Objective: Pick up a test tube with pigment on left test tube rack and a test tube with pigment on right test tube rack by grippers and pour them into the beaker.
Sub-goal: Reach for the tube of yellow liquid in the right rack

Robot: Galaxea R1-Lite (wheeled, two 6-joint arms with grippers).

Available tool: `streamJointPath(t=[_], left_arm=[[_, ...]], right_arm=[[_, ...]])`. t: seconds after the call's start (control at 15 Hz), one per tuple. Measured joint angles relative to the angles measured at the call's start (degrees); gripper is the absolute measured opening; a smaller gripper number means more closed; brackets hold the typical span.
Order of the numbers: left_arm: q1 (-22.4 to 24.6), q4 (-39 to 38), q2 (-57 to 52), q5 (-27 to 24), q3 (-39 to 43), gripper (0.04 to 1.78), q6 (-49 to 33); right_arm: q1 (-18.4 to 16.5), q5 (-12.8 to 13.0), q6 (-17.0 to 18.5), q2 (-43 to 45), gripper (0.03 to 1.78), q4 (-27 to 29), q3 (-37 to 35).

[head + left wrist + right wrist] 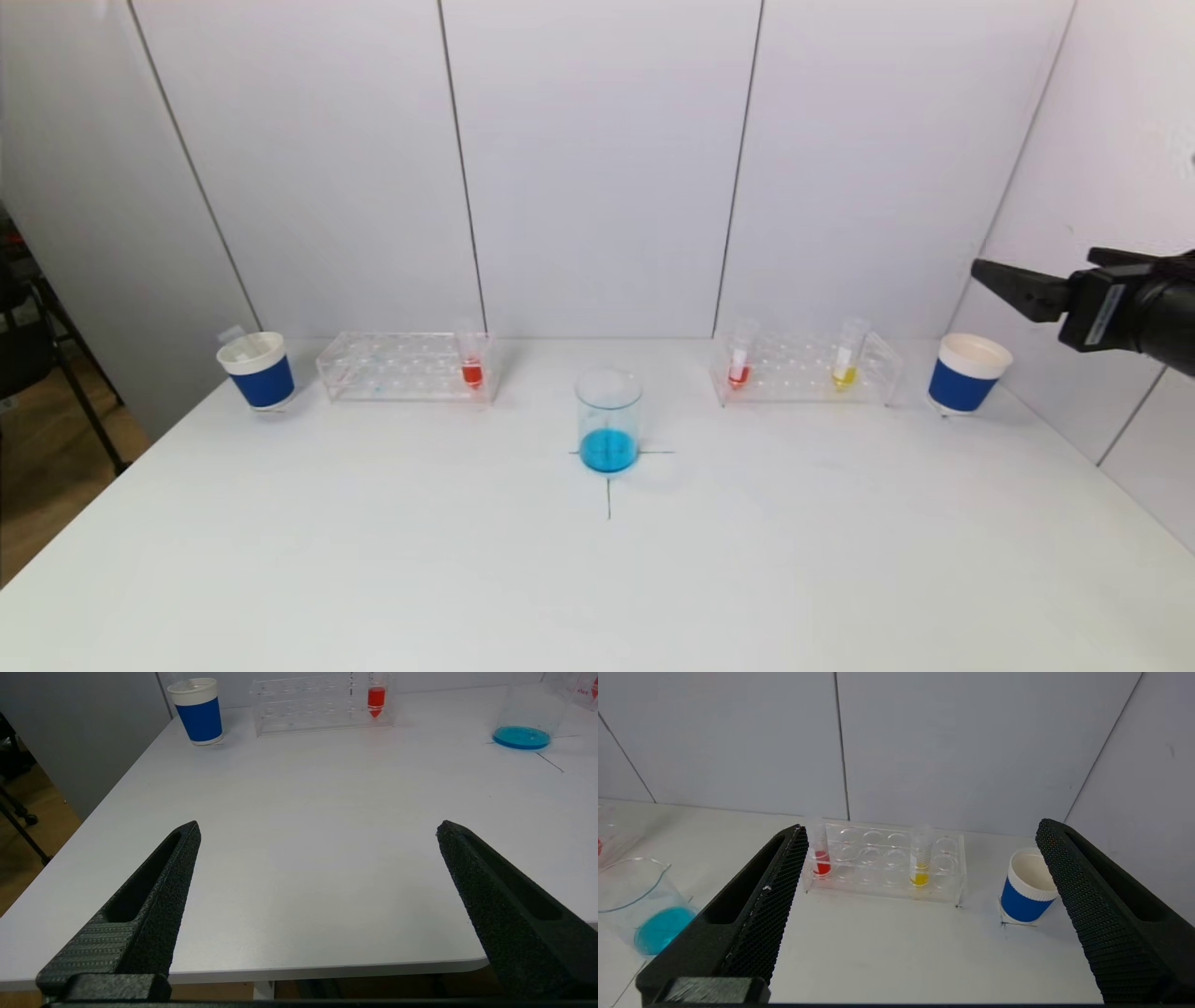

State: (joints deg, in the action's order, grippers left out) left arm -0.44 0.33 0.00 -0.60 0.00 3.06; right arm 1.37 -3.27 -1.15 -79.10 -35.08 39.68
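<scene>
The beaker [608, 420], holding blue liquid, stands on a cross mark at mid-table, evidently as the common pouring point: the left test tube rack [403, 366] sits to its left with one red tube [471, 359] in the end nearest the beaker, and the right test tube rack [805, 370] to its right with a red tube [739, 362] and a yellow tube [845, 362]. A blue paper cup [258, 371] stands beyond the left rack, another blue cup [967, 373] beyond the right. The right gripper [920, 830] hangs high to the right of the beaker, aimed at the right rack, jaws spread wide and empty; the left gripper [317, 828] sits low at the near table edge, well short of the beaker, likewise spread and empty, so no tube is yet taken
</scene>
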Motion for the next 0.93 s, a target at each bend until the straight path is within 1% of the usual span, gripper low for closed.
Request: streamJointPath(t=[0.2, 0.47, 0.73, 0.93], left_arm=[[0.0, 0.0, 0.0, 0.0, 0.0, 1.76, 0.0], [0.0, 0.0, 0.0, 0.0, 0.0, 1.76, 0.0], [0.0, 0.0, 0.0, 0.0, 0.0, 1.76, 0.0], [0.0, 0.0, 0.0, 0.0, 0.0, 1.76, 0.0]], right_arm=[[0.0, 0.1, 1.2, -6.9, 1.77, -5.9, -0.2], [-0.1, 1.0, 2.2, -14.6, 1.77, -12.7, -0.6], [0.0, 1.6, 2.7, -21.4, 1.77, -17.9, -1.1], [0.0, 2.4, 3.2, -25.9, 1.77, -22.9, -1.5]])
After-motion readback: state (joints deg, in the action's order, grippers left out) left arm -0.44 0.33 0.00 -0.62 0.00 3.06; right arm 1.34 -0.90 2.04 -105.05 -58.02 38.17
